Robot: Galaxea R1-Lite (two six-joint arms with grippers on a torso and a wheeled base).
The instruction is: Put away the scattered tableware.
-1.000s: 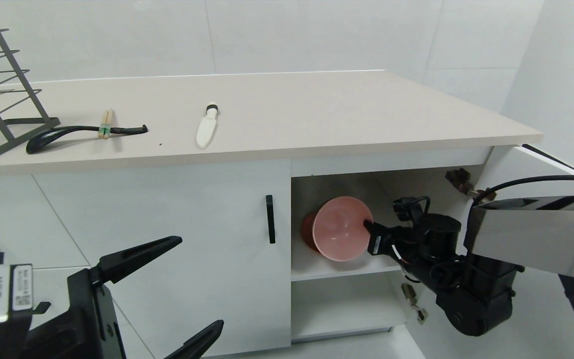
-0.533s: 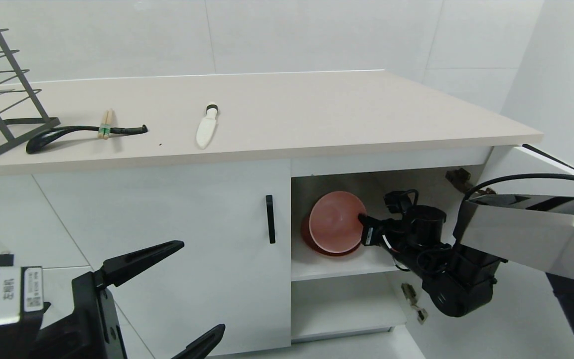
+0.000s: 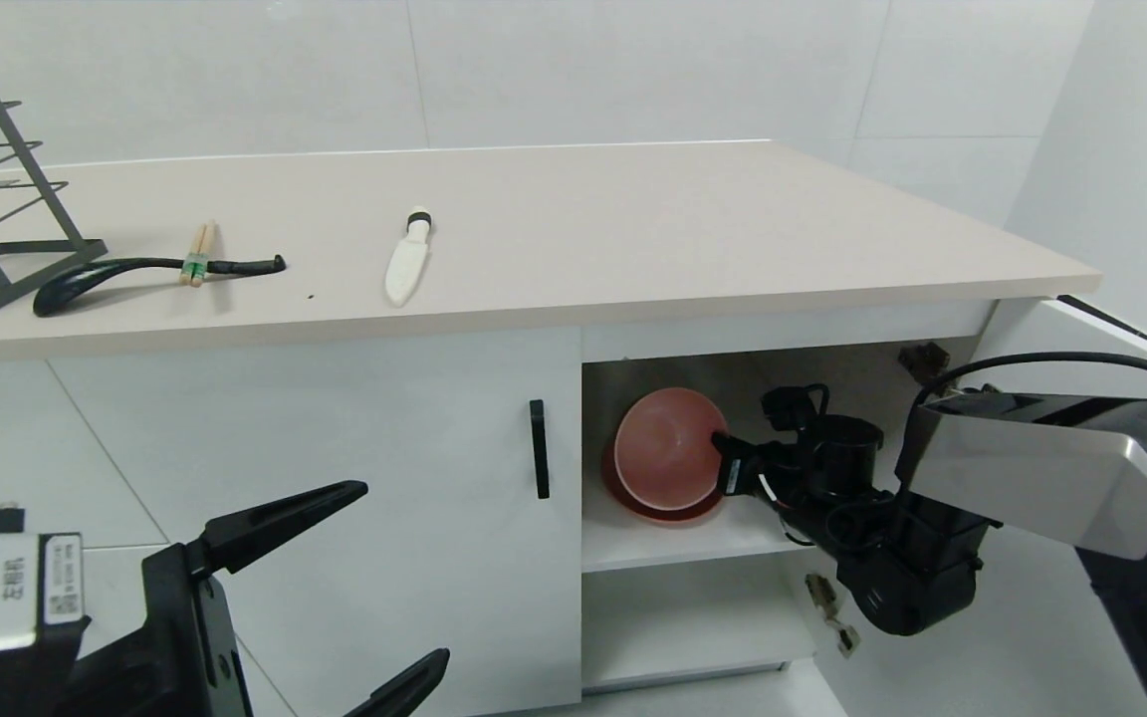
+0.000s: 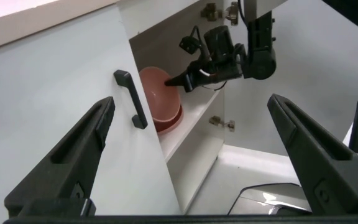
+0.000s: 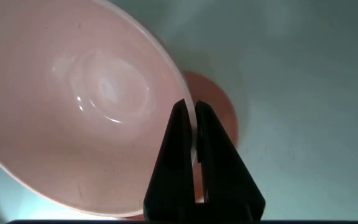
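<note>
Right gripper point(image 3: 716, 445) is clamped on the rim of the pink bowl point(image 3: 661, 450), one finger inside and one outside. The bowl sits tilted on the upper shelf point(image 3: 743, 533) of the open cabinet, right against a darker red dish point(image 3: 633, 503) underneath. It looks like light, stiff plastic with a glossy, probably slippery wall, so pinching the thin rim seems the sensible hold. I'd guess it could swivel in the grip if bumped. Left gripper point(image 3: 399, 573) hangs low, fingers spread wide, holding nothing. The black spoon point(image 3: 66, 289), chopsticks point(image 3: 195, 267) and white knife point(image 3: 404, 269) lie up on the countertop point(image 3: 733, 229).
</note>
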